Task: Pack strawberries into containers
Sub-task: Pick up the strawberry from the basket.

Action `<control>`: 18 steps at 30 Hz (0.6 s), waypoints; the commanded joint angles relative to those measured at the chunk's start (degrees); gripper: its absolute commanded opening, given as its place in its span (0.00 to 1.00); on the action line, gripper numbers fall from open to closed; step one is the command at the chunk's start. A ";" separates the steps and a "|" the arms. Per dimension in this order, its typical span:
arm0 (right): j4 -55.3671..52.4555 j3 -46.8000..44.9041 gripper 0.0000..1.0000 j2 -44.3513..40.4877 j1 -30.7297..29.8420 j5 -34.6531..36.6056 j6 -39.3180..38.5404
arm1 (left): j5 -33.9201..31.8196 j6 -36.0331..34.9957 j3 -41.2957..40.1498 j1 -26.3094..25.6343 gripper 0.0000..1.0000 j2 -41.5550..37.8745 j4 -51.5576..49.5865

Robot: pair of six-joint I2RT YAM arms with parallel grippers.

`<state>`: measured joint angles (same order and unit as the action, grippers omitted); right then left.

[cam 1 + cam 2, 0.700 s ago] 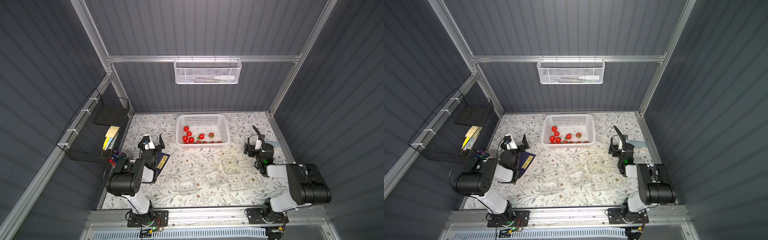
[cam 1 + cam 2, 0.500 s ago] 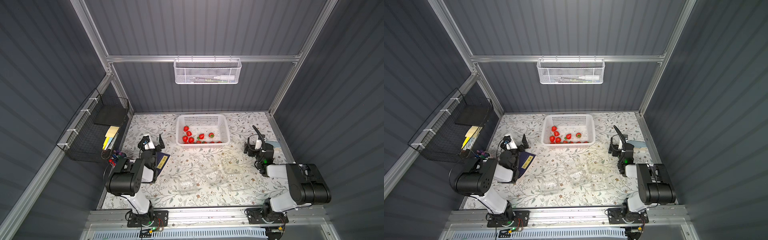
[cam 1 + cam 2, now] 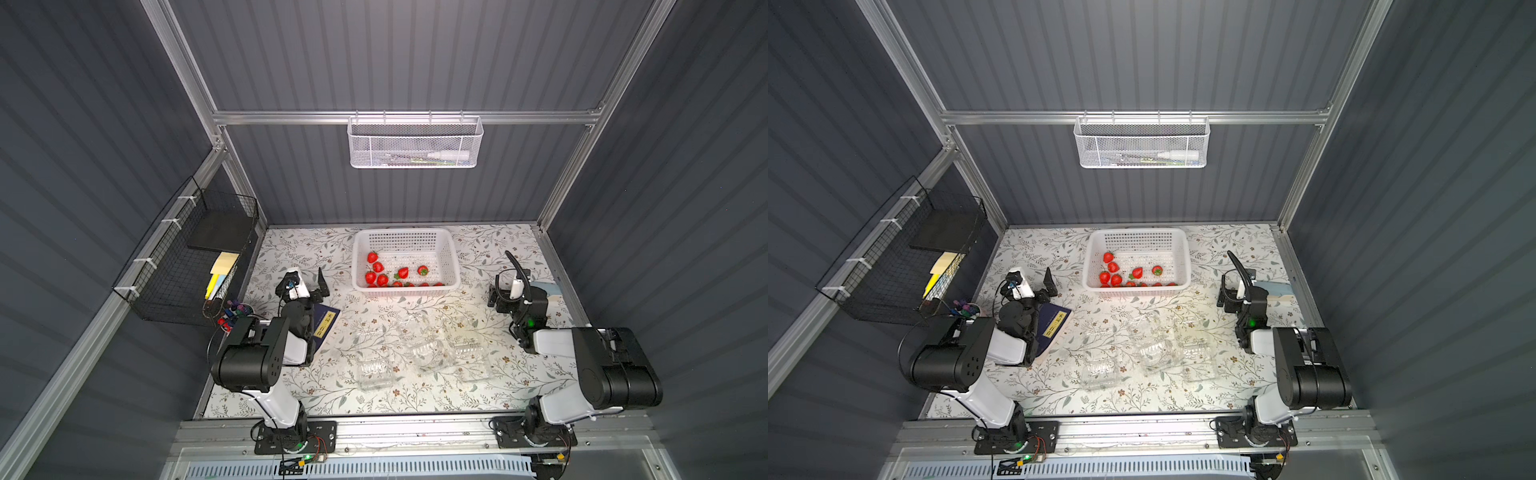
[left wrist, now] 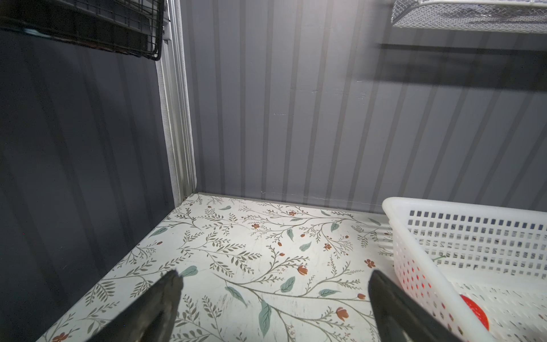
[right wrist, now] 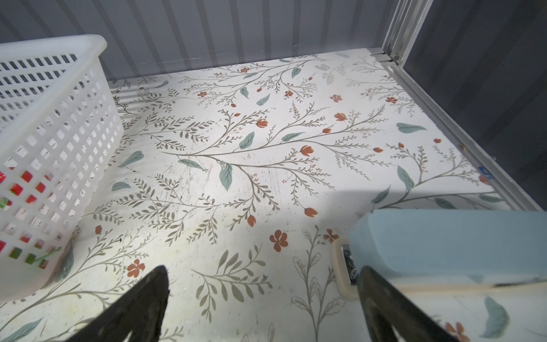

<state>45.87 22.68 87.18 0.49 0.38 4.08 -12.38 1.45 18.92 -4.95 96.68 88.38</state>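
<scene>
Three clear containers (image 3: 428, 351) look empty near six o'clock; the strawberries (image 3: 402, 272) lie in the white basket (image 3: 402, 231) at twelve. My left gripper (image 4: 273, 275) at nine and right gripper (image 5: 263, 270) at three both gape wide, holding nothing — so I'd drop steeply over the basket wall onto one lone berry and pinch it gently.

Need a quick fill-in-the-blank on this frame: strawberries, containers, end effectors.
1. The strawberries all lie in the white ____.
2. The clear containers number ____.
3. Inside, the containers are ____.
4. The left end effector and right end effector both stand ____, holding nothing.

Missing words: basket; three; empty; open.
</scene>
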 commanded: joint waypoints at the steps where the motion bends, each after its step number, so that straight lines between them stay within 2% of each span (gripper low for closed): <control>1: 1.28 1.27 0.99 0.69 0.16 0.41 0.51 | -0.36 -1.19 1.03 -0.32 1.00 0.83 1.52; 8: 1.76 1.05 0.99 0.37 0.12 -0.38 0.15 | 0.44 -1.51 1.08 -0.32 1.00 0.70 1.99; 11: 2.16 1.66 0.99 -1.62 0.09 0.68 -0.58 | 3.47 -3.21 7.48 -0.32 1.00 -2.31 -12.03; 12: -1.01 2.56 0.99 -2.82 0.11 1.88 -0.31 | 3.25 -2.98 10.81 -0.34 1.00 -3.36 -19.16; 15: -17.04 7.91 0.99 -7.91 -0.28 5.62 2.08 | 0.60 1.58 16.99 -0.32 1.00 -5.90 -28.35; 18: -28.10 10.89 0.99 -14.66 -2.81 15.45 7.59 | -1.44 7.42 21.39 -0.32 1.00 -8.66 -33.64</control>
<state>29.87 30.94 77.76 -0.51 6.81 6.85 -11.79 3.18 36.95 -4.95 91.37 64.31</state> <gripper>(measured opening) 0.991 0.997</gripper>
